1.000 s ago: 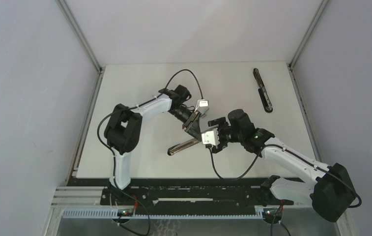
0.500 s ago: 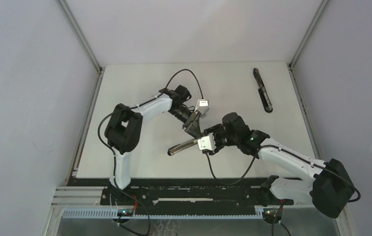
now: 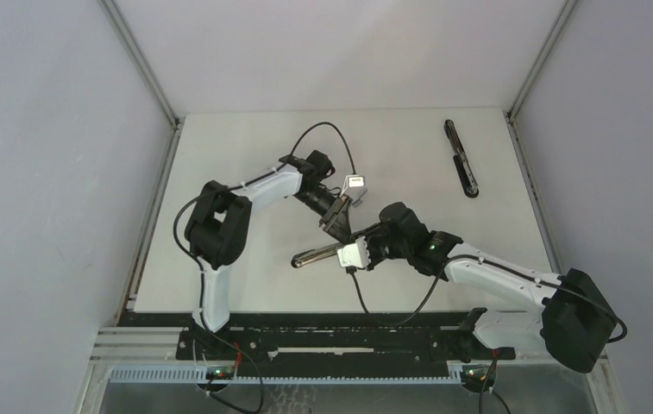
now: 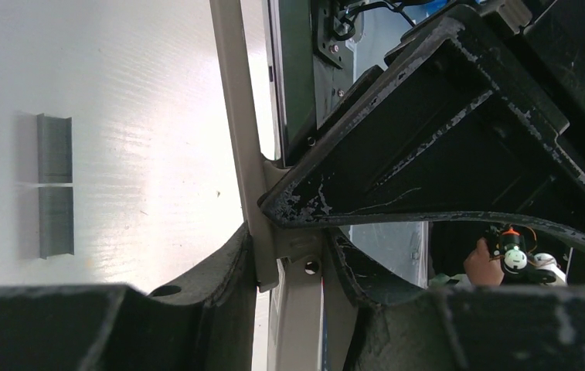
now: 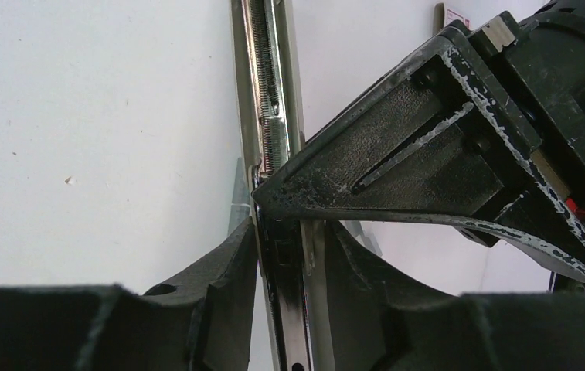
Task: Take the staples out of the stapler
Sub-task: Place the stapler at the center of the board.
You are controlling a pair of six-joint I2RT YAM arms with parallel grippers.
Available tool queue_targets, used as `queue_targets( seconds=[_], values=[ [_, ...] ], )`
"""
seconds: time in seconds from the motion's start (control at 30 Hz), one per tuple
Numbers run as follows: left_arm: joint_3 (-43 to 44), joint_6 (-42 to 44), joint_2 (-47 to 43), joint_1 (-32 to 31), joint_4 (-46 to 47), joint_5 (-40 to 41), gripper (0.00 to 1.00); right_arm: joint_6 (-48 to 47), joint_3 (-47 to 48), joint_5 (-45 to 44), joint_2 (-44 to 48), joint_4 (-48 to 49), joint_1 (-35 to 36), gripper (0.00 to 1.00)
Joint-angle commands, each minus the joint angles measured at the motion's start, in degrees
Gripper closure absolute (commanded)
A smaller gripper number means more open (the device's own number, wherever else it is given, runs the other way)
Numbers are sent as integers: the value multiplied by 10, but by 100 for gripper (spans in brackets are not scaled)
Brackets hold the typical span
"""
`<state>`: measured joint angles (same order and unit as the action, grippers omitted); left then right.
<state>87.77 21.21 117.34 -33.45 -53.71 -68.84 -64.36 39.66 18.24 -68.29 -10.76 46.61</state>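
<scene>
The opened stapler [image 3: 314, 257] is held above mid-table as a long metal rail. In the right wrist view its channel and spring [image 5: 270, 93] run up the frame. My right gripper [image 3: 345, 252] is shut on the rail's near end [image 5: 293, 263]. My left gripper [image 3: 337, 217] comes in from the far side and is shut on the same stapler [image 4: 293, 263] just beside it, its finger [image 5: 397, 162] crossing the right wrist view. Two short grey staple strips [image 4: 55, 185] lie end to end on the table, apart from both grippers.
A second long black part [image 3: 461, 158] lies at the back right of the table. A small white-and-red box [image 5: 455, 14] shows at the top edge of the right wrist view. Grey walls enclose the table on three sides.
My right arm has moved left, bringing its gripper further along the stapler and closer under the left gripper. The left arm has hardly moved.
</scene>
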Motion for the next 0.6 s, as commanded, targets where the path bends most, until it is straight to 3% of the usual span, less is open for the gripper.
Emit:
queue_targets(
  seconds=[0.0,0.07,0.17,0.43,0.57],
  values=[
    [35,14,-8,-4,-10,-66,100,13,-2,-23,-10,33,9,75],
    [37,18,-7,-4,-16,-68,99,13,-3,-31,-11,35,12,89],
    [43,32,-5,-4,-32,-64,86,18,2,-41,-11,33,14,100],
    [59,63,-9,10,-64,-57,44,47,23,-42,-8,20,11,100],
    [64,84,-24,25,-80,-47,27,56,25,-38,-3,23,7,100]
  ],
)
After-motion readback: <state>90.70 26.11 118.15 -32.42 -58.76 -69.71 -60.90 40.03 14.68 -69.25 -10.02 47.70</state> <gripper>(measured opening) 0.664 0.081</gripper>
